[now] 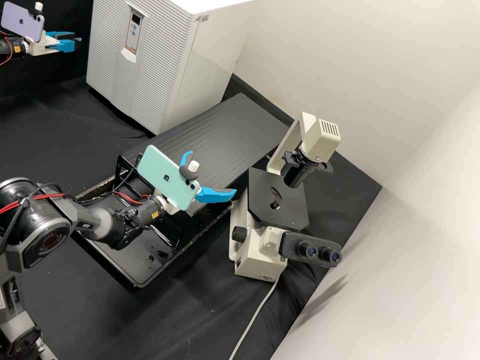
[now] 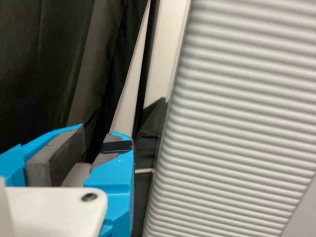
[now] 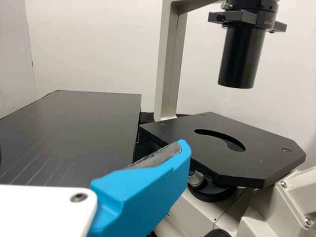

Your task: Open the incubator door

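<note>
White and finely ribbed, the incubator door [image 1: 160,75] is lying flush against the front of the laboratory incubator [image 1: 215,60], a control panel [image 1: 135,32] sitting high on it. The left gripper [image 1: 77,43] is hovering just beside the incubator, near its upper front edge; the left wrist view is showing its blue fingers [image 2: 116,175] parted, a gap running between their grey pads.

The right gripper [image 1: 211,172] is hanging open, well apart from the incubator, on the high view's nearer side of it, its two fingers spreading wide. Beside the incubator a grooved black board [image 1: 225,127] is sloping, and nearer the camera a black tray [image 1: 131,281] is resting. Farther from the incubator, past the board, an inverted microscope [image 1: 257,250] is standing upright, a pale cable [image 1: 255,317] trailing from its base.
</note>
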Available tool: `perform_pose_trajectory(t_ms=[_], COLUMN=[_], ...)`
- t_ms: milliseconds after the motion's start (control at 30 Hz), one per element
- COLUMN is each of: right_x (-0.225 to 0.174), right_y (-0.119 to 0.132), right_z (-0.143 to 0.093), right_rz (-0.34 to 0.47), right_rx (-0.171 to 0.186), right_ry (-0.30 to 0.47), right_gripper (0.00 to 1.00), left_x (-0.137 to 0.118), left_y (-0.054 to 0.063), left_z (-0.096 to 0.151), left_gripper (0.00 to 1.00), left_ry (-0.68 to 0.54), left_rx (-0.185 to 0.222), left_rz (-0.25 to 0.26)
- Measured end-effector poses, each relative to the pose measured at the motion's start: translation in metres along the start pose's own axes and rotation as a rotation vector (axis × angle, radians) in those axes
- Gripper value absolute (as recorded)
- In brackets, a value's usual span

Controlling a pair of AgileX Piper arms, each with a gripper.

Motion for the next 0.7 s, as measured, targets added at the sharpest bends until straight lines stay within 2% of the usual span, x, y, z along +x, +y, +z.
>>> perform_pose_trajectory(t_ms=[167,300,500,700], right_x=[0.000,0.000,0.000,0.000], right_y=[0.000,0.000,0.000,0.000], right_z=[0.000,0.000,0.000,0.000], right_rz=[0.000,0.000,0.000,0.000], right_rx=[0.000,0.000,0.000,0.000], right_ry=[0.000,0.000,0.000,0.000], right_gripper=[1.00,1.00,1.00,1.00], left_x=[0.003,0.007,0.011,0.016], left_y=[-0.004,0.001,0.009,0.016], left_z=[-0.003,-0.002,0.005,0.015], left_gripper=[0.00,0.00,0.00,0.00], left_ry=[0.011,0.016,-0.002,-0.037], left_rx=[-0.007,-0.012,-0.003,0.027], left_rz=[-0.016,-0.023,-0.001,0.014])
